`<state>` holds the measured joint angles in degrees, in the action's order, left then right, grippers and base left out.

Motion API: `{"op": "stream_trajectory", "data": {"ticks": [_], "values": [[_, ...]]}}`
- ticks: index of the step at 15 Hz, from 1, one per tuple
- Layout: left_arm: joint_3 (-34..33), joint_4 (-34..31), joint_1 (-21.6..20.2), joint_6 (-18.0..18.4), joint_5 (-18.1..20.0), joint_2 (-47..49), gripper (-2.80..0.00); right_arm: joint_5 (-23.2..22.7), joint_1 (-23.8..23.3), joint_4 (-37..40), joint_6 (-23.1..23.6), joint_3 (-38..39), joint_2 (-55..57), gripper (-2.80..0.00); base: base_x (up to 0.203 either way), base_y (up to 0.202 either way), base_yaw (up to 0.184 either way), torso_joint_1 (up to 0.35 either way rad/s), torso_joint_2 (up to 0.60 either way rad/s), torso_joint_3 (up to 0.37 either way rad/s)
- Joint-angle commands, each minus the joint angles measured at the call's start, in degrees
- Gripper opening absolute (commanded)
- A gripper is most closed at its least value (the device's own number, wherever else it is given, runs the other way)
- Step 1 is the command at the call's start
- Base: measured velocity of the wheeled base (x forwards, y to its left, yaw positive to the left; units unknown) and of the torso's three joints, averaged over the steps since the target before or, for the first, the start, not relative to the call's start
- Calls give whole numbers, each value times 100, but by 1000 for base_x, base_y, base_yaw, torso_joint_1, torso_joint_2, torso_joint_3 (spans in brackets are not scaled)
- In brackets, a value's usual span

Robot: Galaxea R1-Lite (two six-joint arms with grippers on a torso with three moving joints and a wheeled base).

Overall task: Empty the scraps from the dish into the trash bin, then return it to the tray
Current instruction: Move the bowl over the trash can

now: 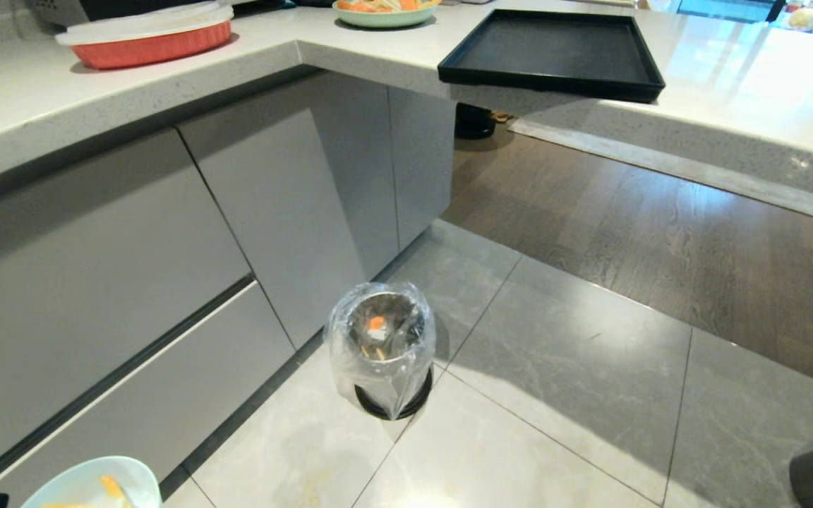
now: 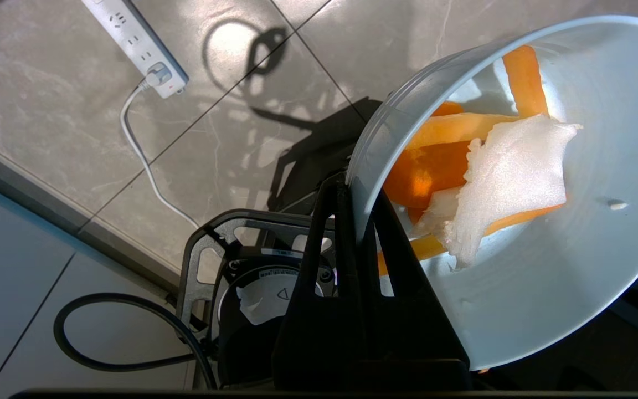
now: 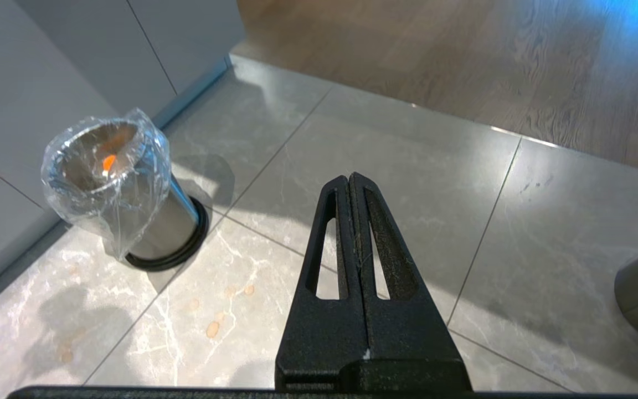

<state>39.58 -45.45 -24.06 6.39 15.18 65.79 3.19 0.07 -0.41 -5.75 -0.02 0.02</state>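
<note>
My left gripper (image 2: 355, 191) is shut on the rim of the dish (image 2: 574, 288), a small pale blue-white bowl held over the floor tiles. Orange and yellow strips and a white lump, the scraps (image 2: 496, 177), lie inside it. In the head view the dish (image 1: 82, 483) shows at the bottom left corner. The trash bin (image 1: 382, 349), shiny metal with a clear bag, stands on the floor by the cabinets, some orange bits inside; it is ahead and to the right of the dish. The black tray (image 1: 555, 53) sits on the counter, overhanging its edge. My right gripper (image 3: 350, 178) hangs shut and empty above the tiles.
Grey cabinet fronts (image 1: 166, 247) run along the left. A red baking dish (image 1: 152, 35) and a green plate of orange slices (image 1: 385, 10) are on the counter. A power strip (image 2: 136, 44) with a cable lies on the floor. My base (image 2: 252, 299) is under the left gripper.
</note>
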Motion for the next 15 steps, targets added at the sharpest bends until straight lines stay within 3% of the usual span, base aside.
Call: {"op": "stream_trajectory", "data": {"ticks": [1,8,15], "values": [[23,-26,-2,3,47,-23,-280,5,1,-3,-5,2,-2,-280,0,0,0,2,2,-197],[-12,319,7,-6,357,-146,-280,6,1,-3,-5,2,-2,-280,0,0,0,5,4,-196],[-419,1220,41,-24,512,-133,-280,1,1,-3,-5,2,-2,-280,0,0,0,2,2,-199]]}}
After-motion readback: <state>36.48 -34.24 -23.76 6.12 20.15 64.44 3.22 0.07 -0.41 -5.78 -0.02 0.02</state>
